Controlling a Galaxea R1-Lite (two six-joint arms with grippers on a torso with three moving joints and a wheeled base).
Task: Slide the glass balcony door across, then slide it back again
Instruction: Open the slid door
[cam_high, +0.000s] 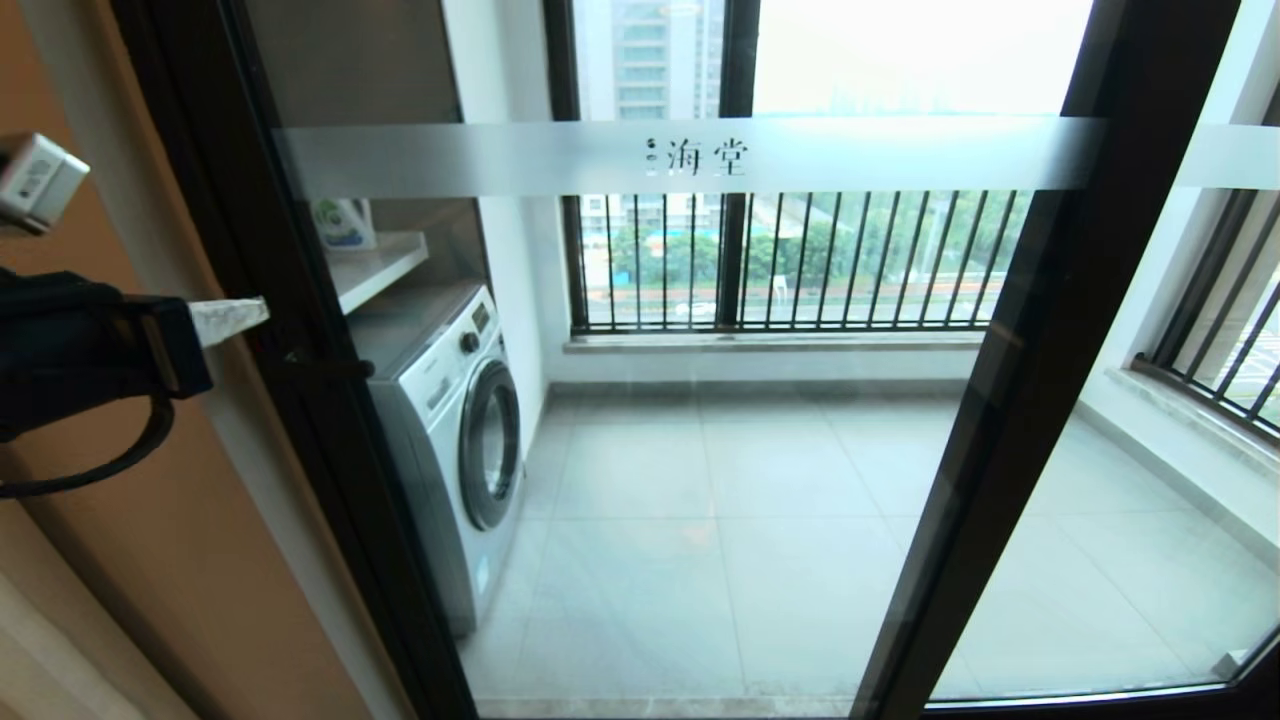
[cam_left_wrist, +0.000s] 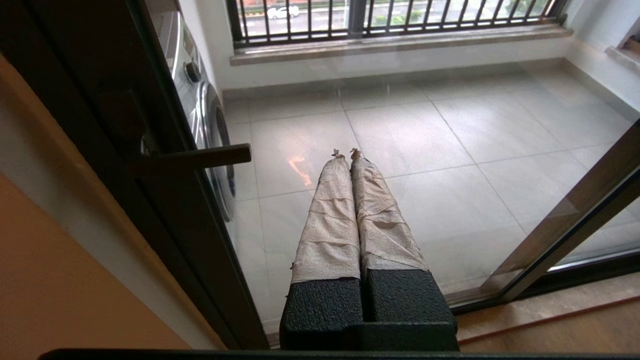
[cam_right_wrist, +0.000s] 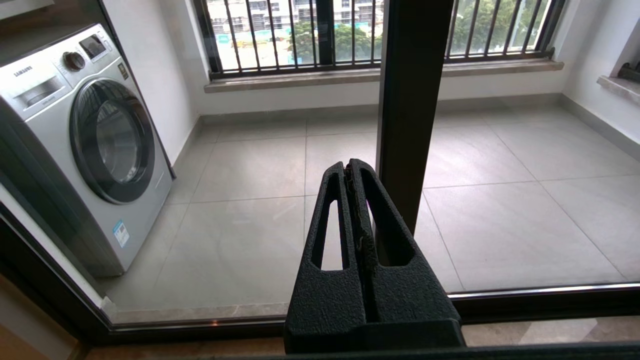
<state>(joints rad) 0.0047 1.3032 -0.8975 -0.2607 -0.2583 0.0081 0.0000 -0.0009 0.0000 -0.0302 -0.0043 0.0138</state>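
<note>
Paper-wrapped fingers pressed together and holding nothing, the left gripper (cam_left_wrist: 345, 154) hovers at the far left, near the small dark handle (cam_left_wrist: 197, 157) but apart from it. Beside it, the glass balcony door (cam_high: 700, 400) fills the opening: clear pane, dark metal frame, frosted band (cam_high: 690, 155) bearing two characters; whether any slide is done cannot be told. Rightmost, the right gripper (cam_right_wrist: 351, 167), textured black, fingers together and empty, faces the frame's upright.

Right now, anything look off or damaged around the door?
Only the left end effector: its fingers are wrapped in wrinkled, fraying tape, shut beside the handle. The glass balcony door looks intact and square in its track.
</note>
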